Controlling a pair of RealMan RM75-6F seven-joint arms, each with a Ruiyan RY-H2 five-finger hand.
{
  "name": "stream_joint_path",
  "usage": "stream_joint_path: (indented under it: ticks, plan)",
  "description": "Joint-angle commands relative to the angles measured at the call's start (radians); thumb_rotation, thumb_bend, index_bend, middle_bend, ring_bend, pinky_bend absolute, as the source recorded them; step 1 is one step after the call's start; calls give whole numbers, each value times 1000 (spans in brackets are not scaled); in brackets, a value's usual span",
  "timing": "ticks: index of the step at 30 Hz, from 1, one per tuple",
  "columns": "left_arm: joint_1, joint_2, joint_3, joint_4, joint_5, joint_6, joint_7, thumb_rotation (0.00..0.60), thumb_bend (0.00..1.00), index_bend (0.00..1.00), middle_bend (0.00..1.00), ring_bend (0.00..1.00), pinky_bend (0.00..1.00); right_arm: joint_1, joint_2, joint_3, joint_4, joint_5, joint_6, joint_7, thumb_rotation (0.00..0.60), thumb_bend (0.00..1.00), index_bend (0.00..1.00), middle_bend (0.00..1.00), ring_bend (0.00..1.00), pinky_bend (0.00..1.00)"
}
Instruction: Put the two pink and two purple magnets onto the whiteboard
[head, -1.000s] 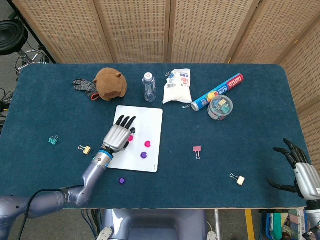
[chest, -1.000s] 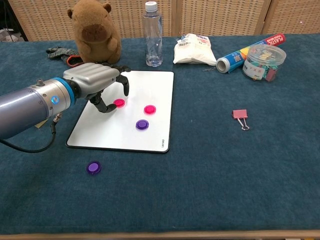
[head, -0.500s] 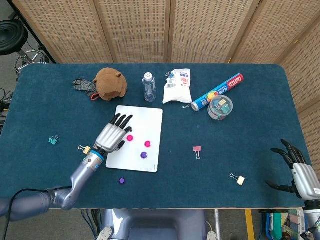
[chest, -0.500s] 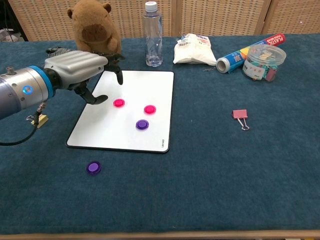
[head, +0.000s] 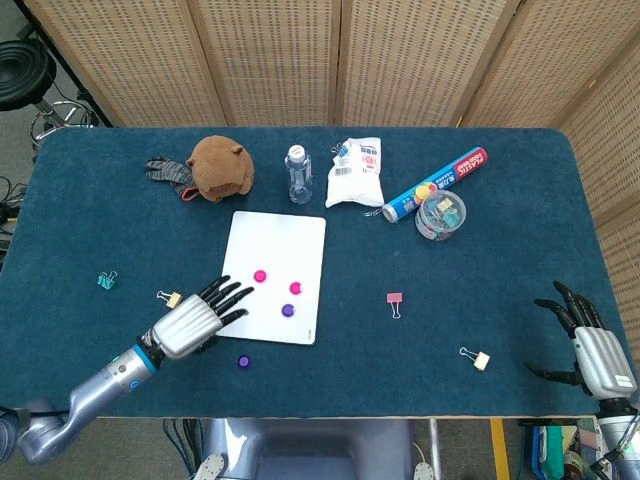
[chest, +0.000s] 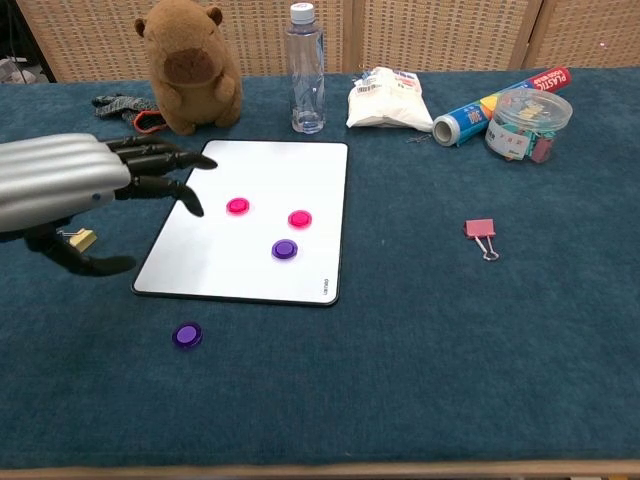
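A whiteboard (head: 246, 260) (chest: 210, 260) lies flat on the blue table. Two pink magnets (head: 260, 276) (head: 296, 288) and one purple magnet (head: 288, 311) sit on it; the chest view shows them as pink magnets (chest: 238, 206) (chest: 300, 219) and a purple magnet (chest: 285, 249). A second purple magnet (head: 243, 362) (chest: 187, 335) lies on the cloth just below the board's near edge. My left hand (head: 190, 322) (chest: 75, 190) hovers open near the board's left front corner, holding nothing. My right hand (head: 590, 350) is open at the table's right front edge.
A brown plush toy (head: 220, 167), a clear bottle (head: 299, 174), a white packet (head: 357, 172), a blue tube (head: 434, 184) and a jar of clips (head: 441, 214) stand behind the board. Binder clips (head: 394, 301) (head: 477, 358) (head: 170, 298) (head: 106, 281) lie scattered on the cloth.
My left hand has drawn back off the whiteboard toward the near left, leaving a pink magnet on the board. My right hand has barely shifted.
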Motion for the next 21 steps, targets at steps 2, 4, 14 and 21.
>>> stream_joint_path:
  ticks: [2, 4, 14, 21]
  plan:
    - [31, 18, 36, -32, 43, 16, 33, 600, 320, 233, 0, 0, 0, -3, 0, 2, -1, 0, 8, -6, 600, 130, 195, 0, 0, 0]
    - [39, 18, 40, -39, 47, 14, 56, 600, 320, 228, 0, 0, 0, -6, -2, 5, 2, -1, 18, -14, 600, 130, 193, 0, 0, 0]
    - [60, -9, 47, -45, 62, -12, 112, 600, 319, 227, 0, 0, 0, -22, -32, 26, 32, -4, 84, -102, 600, 131, 151, 0, 0, 0]
    - [72, -49, 38, -48, 43, -56, 161, 600, 320, 230, 0, 0, 0, -23, -25, 26, 23, -4, 80, -85, 600, 130, 151, 0, 0, 0]
